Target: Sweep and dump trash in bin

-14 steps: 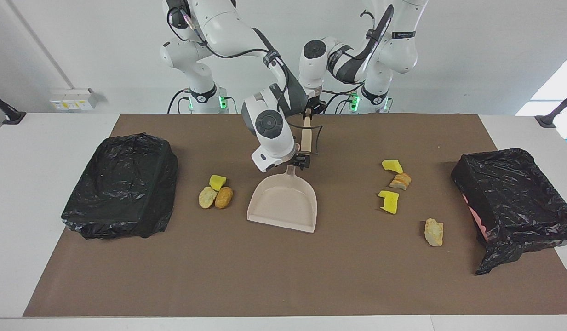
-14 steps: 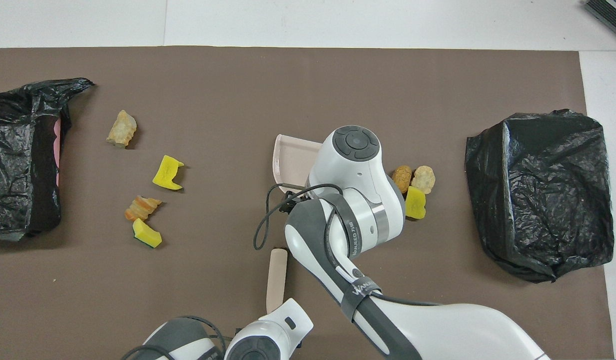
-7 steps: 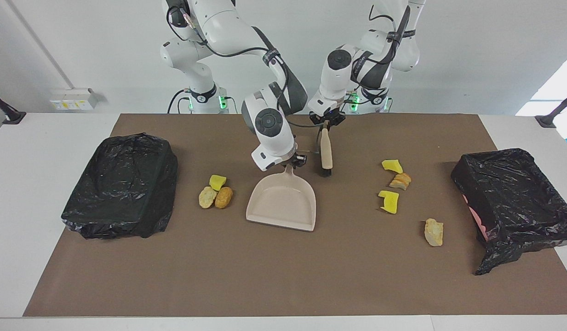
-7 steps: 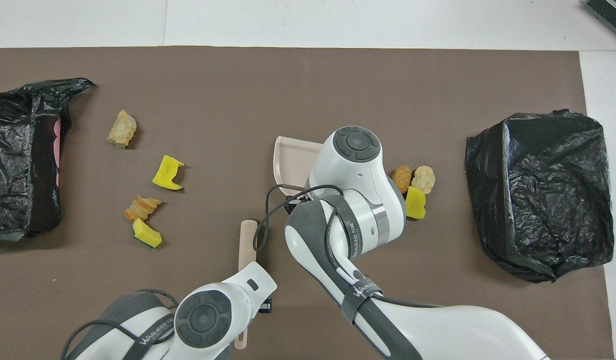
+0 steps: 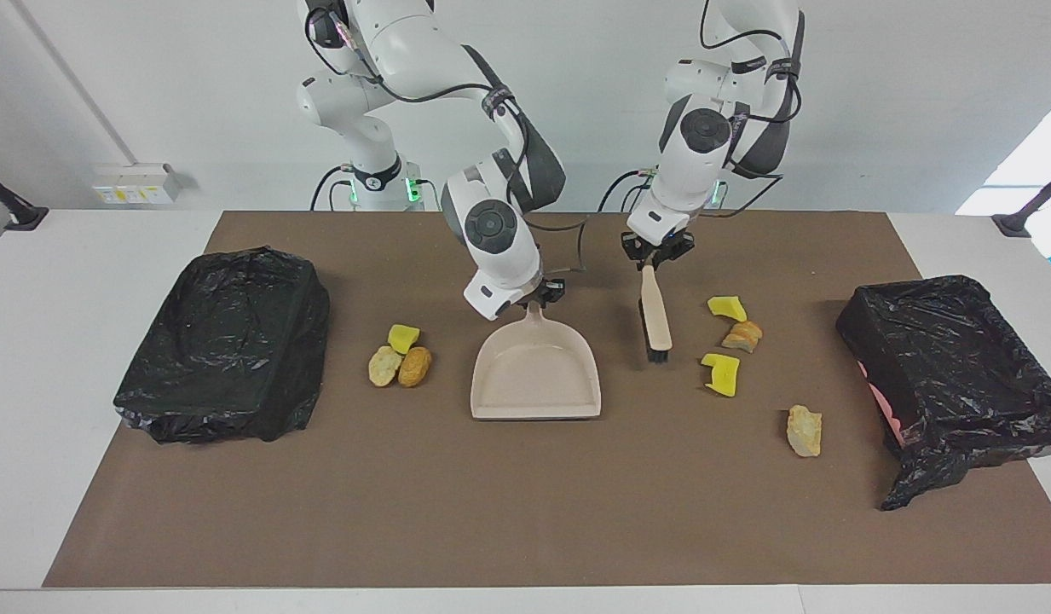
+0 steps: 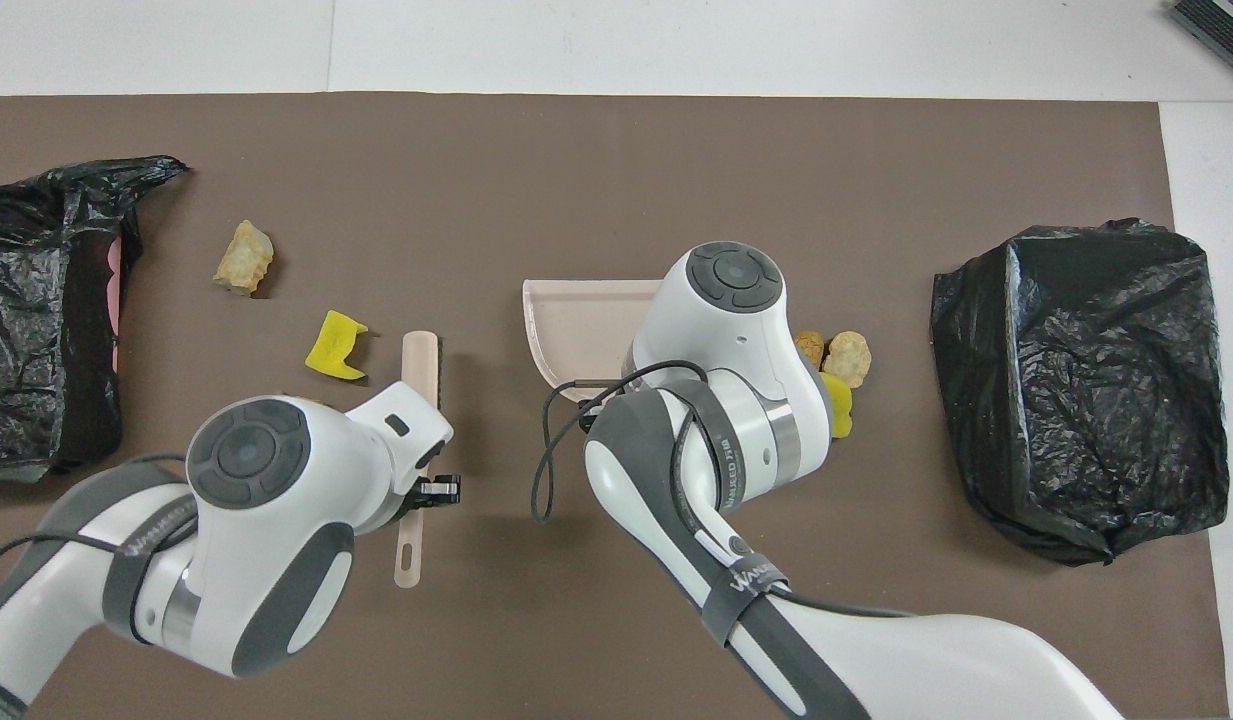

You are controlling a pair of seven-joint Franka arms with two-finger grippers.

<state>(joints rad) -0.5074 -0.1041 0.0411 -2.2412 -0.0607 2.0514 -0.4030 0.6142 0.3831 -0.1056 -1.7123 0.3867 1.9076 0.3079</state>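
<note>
left pincer (image 5: 659,257) pinching brush (image 5: 656,322) by its handle, bristles down to sweep trash (image 5: 723,373) | right pincer (image 5: 544,296) clamped on dustpan (image 5: 535,375) handle (ready to catch)

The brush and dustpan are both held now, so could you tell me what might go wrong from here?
1. The left claw grips the brush by its handle end only; sweeping pressure could twist it.
2. The trash lies in two groups, three pieces at the right arm's end, so some may be missed.
3. The dustpan could tip when lifted.
</note>
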